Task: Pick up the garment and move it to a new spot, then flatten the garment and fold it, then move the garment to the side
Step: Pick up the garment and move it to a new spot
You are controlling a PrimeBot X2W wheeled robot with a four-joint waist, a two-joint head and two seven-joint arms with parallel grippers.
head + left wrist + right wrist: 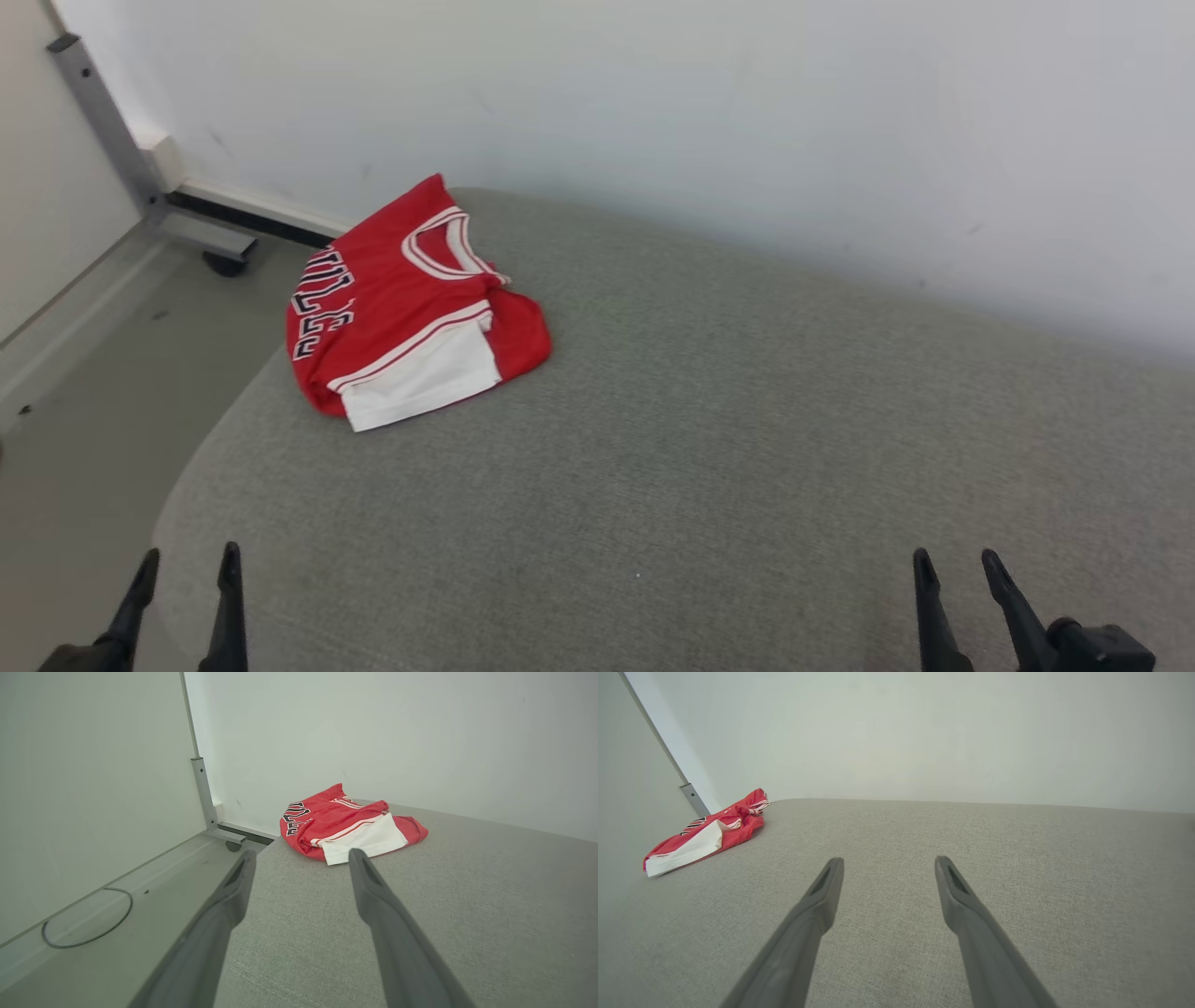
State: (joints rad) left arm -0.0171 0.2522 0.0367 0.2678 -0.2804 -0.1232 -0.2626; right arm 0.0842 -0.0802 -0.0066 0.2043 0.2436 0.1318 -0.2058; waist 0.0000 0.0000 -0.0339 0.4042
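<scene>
A red sleeveless sports jersey with white trim and black-and-white lettering [411, 303] lies folded into a loose bundle at the far left corner of a wide grey woven fabric-covered pad [709, 420] with rounded corners. A white panel of the jersey faces the near side, and its white-edged neck opening faces the far edge. Part of the jersey hangs slightly over the pad's left edge. A plain white wall [653, 93] runs along the pad's far edge. Left of the pad is a grey floor [84, 401], where a grey metal post [103, 121] stands on a foot with a dark caster. The left gripper [189, 551] hangs at the pad's near left corner, its two dark fingers spread wide and holding nothing. The right gripper [956, 553] hangs over the near edge toward the right, also spread wide and empty. Both are well apart from the jersey. In the left wrist view the jersey [348, 826] lies just beyond the fingertips of the left gripper [301, 851]. In the right wrist view the jersey [705, 837] sits far off to the left of the right gripper [889, 858].
</scene>
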